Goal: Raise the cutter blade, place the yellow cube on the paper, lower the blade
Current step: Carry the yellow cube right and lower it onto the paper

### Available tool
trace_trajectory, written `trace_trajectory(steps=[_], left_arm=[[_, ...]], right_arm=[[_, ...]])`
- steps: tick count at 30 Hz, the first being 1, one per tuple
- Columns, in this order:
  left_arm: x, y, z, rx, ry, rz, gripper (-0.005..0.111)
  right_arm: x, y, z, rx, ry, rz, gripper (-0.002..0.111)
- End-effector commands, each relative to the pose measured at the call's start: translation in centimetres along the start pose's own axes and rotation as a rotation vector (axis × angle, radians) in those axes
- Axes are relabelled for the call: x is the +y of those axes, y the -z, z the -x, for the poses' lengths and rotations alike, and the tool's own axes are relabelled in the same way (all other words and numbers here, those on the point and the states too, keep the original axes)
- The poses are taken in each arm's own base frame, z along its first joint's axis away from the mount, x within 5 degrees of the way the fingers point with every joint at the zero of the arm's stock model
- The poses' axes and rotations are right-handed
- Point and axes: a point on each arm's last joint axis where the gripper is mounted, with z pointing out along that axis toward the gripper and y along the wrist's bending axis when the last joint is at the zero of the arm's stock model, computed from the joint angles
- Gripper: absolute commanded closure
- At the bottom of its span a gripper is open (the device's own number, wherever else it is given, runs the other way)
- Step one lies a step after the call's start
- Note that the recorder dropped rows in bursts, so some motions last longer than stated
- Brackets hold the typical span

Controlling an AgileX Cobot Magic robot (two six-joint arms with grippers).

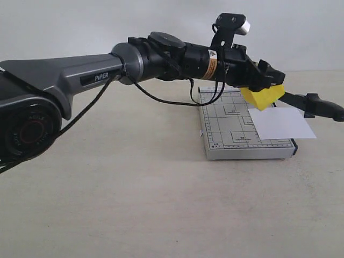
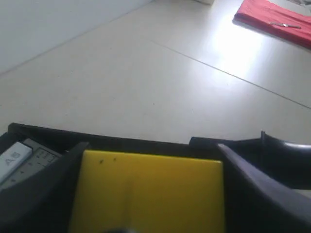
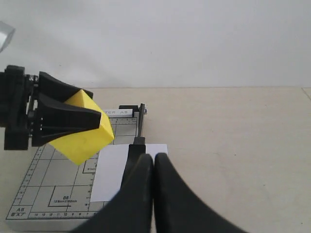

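Note:
The yellow cube [image 1: 262,98] hangs tilted in the air, with my left gripper [image 1: 267,86] shut on it. Black fingers [image 2: 46,191] press both sides of the cube [image 2: 148,189]. It hovers over the grey gridded base [image 1: 226,126], beside the far left corner of the white paper [image 1: 284,122]. The paper [image 3: 111,170] lies flat across the base's cutting edge. The cutter blade [image 1: 294,98] stands raised off the base, running from its hinge [image 3: 142,110] to my right gripper [image 3: 154,158]. That gripper's fingers are pressed together at the blade's handle end.
My left arm [image 1: 64,80] stretches across the beige table from the left, with a black cable [image 1: 161,99] looping under it. A red cloth [image 2: 277,22] lies far off on the table. A white wall stands behind.

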Motion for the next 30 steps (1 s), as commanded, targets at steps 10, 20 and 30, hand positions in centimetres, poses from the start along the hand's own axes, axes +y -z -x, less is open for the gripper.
trace_trajectory(steps=[10, 20, 30], left_arm=[[0.7, -1.4, -2.9, 0.044, -0.1, -0.001, 0.102], [-1.6, -3.1, -3.5, 0.055, -0.225, -0.005, 0.102], [-1.6, -3.3, -3.5, 0.053, -0.261, 0.023, 0.102]], right_arm=[[-0.1, 0.1, 0.3, -0.018, -0.001, -0.009, 0.108], [-0.1, 0.1, 0.3, -0.018, -0.002, -0.009, 0.108], [0.0, 0.1, 0.3, -0.015, -0.002, -0.006, 0.108]])
